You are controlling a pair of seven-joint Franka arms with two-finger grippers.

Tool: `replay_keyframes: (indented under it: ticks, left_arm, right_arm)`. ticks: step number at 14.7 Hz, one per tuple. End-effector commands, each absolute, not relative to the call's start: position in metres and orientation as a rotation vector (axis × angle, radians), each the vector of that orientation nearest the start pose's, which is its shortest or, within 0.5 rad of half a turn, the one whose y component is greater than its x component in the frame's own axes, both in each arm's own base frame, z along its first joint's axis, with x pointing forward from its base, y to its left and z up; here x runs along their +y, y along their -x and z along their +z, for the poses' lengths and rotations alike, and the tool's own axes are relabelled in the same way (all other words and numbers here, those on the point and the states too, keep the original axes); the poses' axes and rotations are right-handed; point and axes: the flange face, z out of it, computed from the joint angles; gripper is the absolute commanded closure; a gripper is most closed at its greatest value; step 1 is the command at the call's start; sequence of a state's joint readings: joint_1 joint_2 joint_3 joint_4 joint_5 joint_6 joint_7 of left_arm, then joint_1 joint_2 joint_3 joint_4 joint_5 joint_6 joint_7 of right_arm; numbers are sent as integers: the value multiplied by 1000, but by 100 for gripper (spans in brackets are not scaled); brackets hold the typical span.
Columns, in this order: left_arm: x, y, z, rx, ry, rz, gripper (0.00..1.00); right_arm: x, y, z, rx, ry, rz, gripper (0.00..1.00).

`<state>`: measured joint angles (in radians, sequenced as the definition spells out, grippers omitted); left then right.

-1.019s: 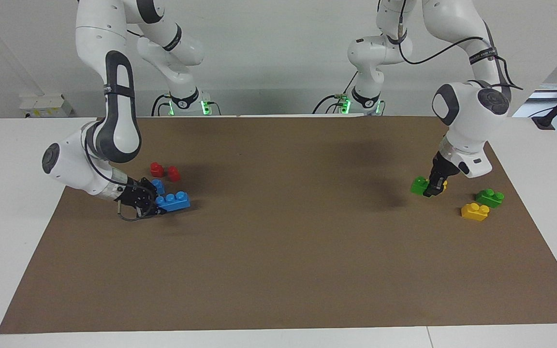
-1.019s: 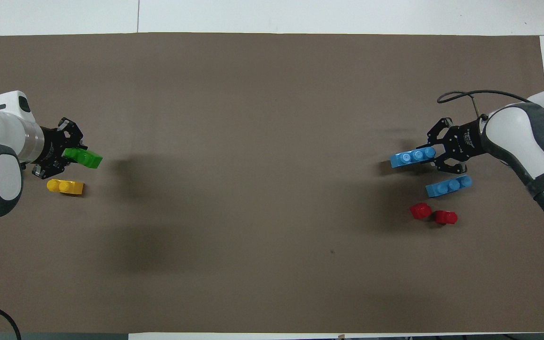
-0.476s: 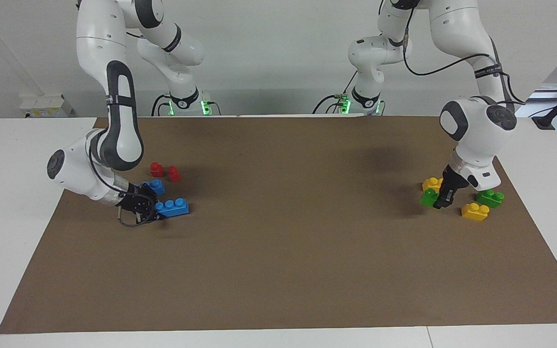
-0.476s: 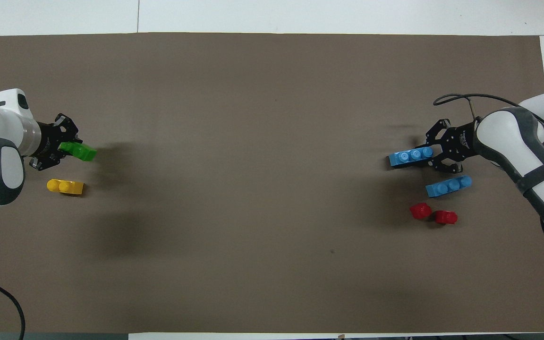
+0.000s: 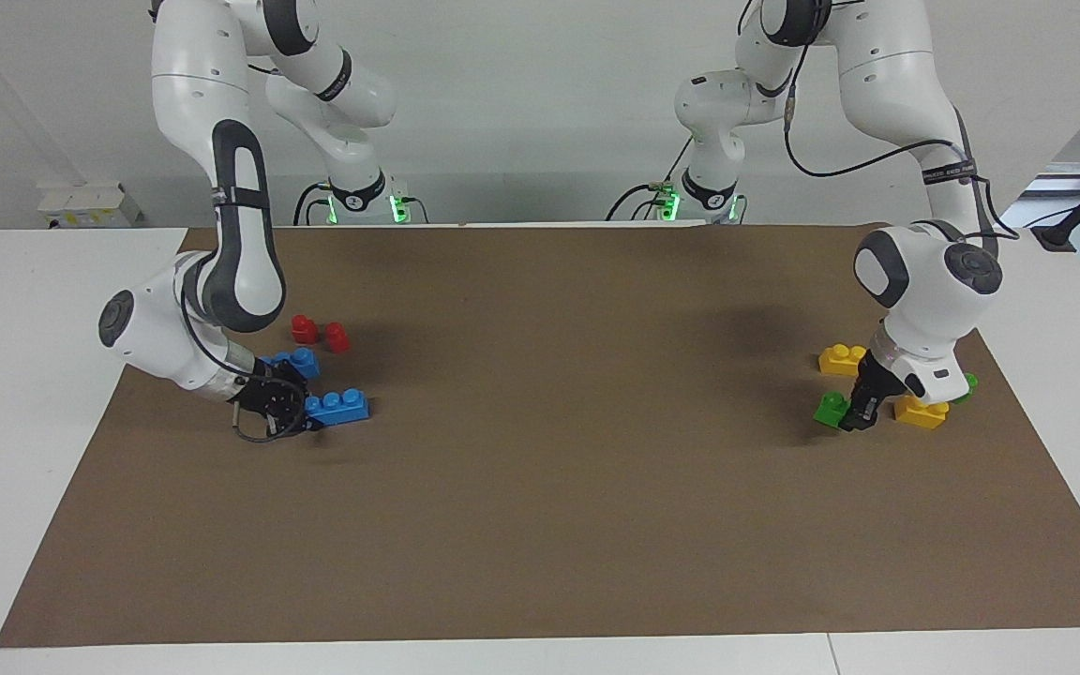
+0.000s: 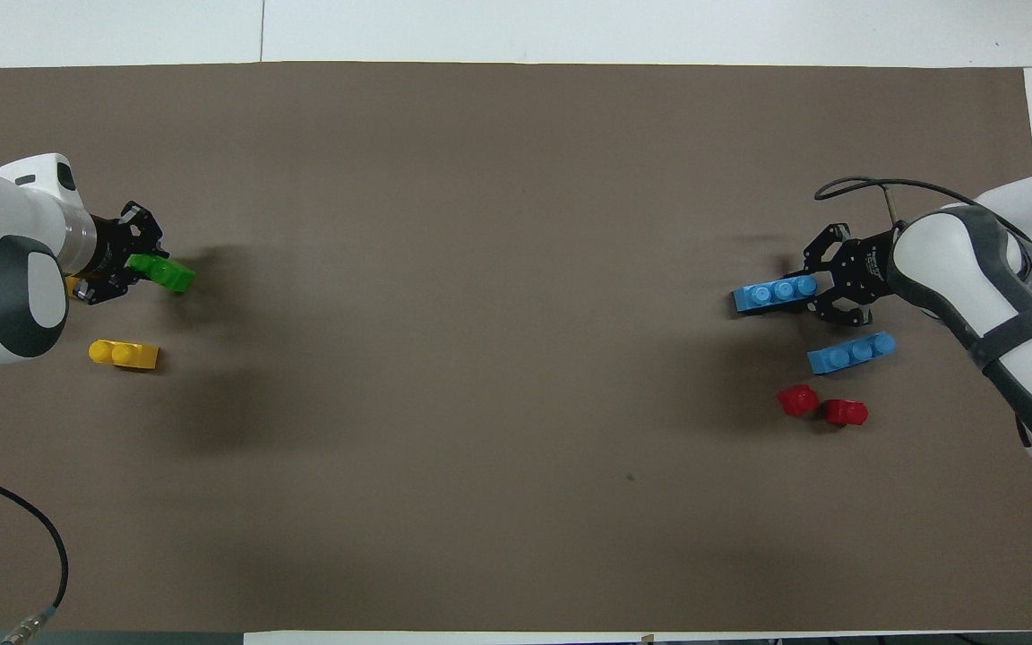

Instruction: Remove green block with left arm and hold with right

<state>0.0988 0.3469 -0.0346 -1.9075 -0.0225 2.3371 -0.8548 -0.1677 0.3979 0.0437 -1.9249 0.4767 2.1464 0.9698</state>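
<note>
My left gripper (image 5: 852,413) is shut on a small green block (image 5: 830,409), held low at the brown mat; I cannot tell whether it touches. It also shows in the overhead view (image 6: 163,272), with the left gripper (image 6: 133,270) on one end of it. A second green block (image 5: 968,383) lies mostly hidden by the left arm's wrist. A yellow brick (image 5: 841,358) lies bare on the mat, nearer to the robots than the held block. My right gripper (image 5: 289,409) is shut on one end of a long blue brick (image 5: 339,407), low at the right arm's end.
Another yellow brick (image 5: 921,412) lies beside the left gripper. A second blue brick (image 5: 294,361) and two red blocks (image 5: 304,328) lie near the right gripper, nearer to the robots. The brown mat (image 5: 549,487) covers most of the white table.
My left gripper has carried the green block lower and away from the robots. My right gripper has lowered the blue brick slightly.
</note>
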Motion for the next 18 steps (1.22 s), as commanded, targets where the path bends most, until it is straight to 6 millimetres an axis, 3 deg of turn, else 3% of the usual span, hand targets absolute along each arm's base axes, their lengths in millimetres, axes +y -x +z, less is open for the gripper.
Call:
replay_keyframes:
  ticks: [1, 4, 5, 6, 7, 8, 12, 15, 18]
  left_arm:
    - [45, -637, 315, -1418, 2871, -121, 100]
    - [46, -636, 314, -1382, 2886, -118, 100]
    - [46, -635, 314, -1360, 2896, -114, 100]
    - [47, -635, 314, -1344, 2902, -115, 83]
    - [50, -635, 314, -1310, 2916, -116, 20]
    - [49, -635, 313, -1273, 2931, -113, 0]
    - [46, -634, 319, -1229, 2943, -114, 0]
    - [44, -635, 323, -1228, 2945, -118, 0]
    - [50, -636, 325, -1240, 2941, -123, 0]
  right_arm:
    - [-55, -602, 270, 1823, 2160, 435, 100]
    - [-53, -603, 270, 1837, 2150, 431, 100]
    - [-53, -603, 271, 1838, 2149, 429, 76]
    - [-53, -604, 272, 1840, 2148, 428, 59]
    - [-50, -605, 274, 1834, 2152, 430, 42]
    - [-48, -606, 275, 1829, 2156, 431, 38]
    - [-55, -617, 298, 1814, 2145, 450, 32]
    - [-49, -623, 334, 1825, 2139, 442, 17]
    - [-45, -617, 375, 1825, 2152, 403, 1]
